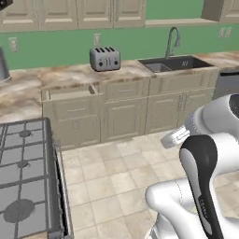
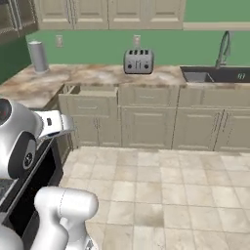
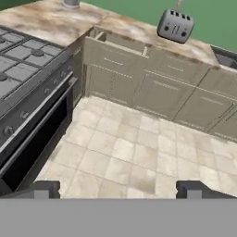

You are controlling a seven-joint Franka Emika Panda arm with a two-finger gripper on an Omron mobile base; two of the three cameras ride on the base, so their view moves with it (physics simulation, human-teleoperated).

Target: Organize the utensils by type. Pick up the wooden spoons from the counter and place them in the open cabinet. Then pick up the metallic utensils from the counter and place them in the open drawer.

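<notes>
The pincer (image 3: 118,189) hangs over the tiled floor (image 3: 139,152) with its two dark tips set wide apart and nothing between them; in the left base view the white hand (image 1: 176,136) sits in front of the cupboard fronts.

Taking the grey toaster (image 1: 105,59) as the landmark: nearest the robot, well in front of the toaster and to its left, lies the gas stove (image 1: 23,182) with its dark grates, and below it the black oven front (image 3: 32,139). Open floor tiles stretch between the stove and the cupboard run under the toaster.

The drawer (image 1: 70,93) stands pulled out just below and left of the toaster, its beige box open at the top; whether anything lies inside cannot be told. The bench (image 1: 65,73) carries the toaster and runs left from it around the corner towards the stove. On that stretch no utensil can be made out, wooden or metal.

Right of the toaster the dark sink (image 1: 175,64) is sunk into the bench, with a curved grey tap (image 1: 172,41) behind it. Far left of the toaster, in the bench corner, stands a grey cylinder (image 2: 38,56). Behind the toaster is the green wall (image 2: 97,46), and above it a row of tan wall cupboards (image 1: 74,14), their doors shut.
</notes>
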